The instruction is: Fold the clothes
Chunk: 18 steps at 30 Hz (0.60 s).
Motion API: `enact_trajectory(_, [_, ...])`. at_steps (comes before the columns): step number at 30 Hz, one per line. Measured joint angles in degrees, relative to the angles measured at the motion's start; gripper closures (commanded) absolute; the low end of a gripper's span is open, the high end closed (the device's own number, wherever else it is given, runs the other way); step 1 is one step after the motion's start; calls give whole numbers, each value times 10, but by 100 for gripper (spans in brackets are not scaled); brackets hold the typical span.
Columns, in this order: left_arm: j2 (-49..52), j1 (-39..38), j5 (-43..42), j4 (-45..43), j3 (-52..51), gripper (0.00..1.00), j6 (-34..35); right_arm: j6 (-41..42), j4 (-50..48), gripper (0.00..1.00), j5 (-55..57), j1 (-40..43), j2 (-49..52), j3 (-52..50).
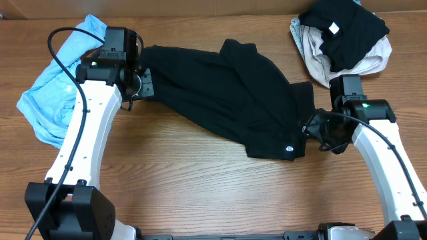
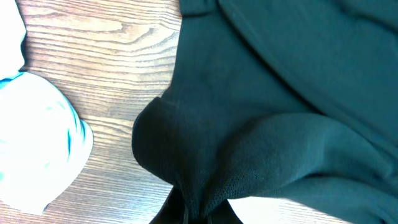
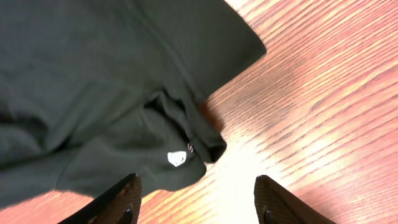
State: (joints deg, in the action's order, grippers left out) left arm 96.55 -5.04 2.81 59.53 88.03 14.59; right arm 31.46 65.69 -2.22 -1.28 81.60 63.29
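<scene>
black T-shirt (image 1: 220, 93) with small white logo (image 1: 291, 150), light blue garment (image 1: 50, 100), black top (image 1: 350, 33) on cream, maybe pale grey, cloth (image 1: 311, 59), brown wood-grain table (image 1: 200, 193)

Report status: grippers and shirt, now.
Left gripper shut on black T-shirt. Right gripper open at logo corner, not gripping. Blue garment, clothes pile lie apart from it.

Arm and end effector status
Left end effector (image 1: 141, 83) clamped on black T-shirt (image 1: 220, 93); right end effector (image 3: 199, 198) fingers spread apart.

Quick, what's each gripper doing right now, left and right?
Left gripper: closed, pinching the black T-shirt.
Right gripper: open, holding nothing.
</scene>
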Motion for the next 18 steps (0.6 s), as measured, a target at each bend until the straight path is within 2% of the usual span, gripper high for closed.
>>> enact_trajectory(6, [0,0,0,5,-1,96,0,-15,-24,38,-40,-14,5,-32])
enact_trajectory(18, [2,0,0,-1,-13,96,0,5,-155,44,-45,-59,11,-162])
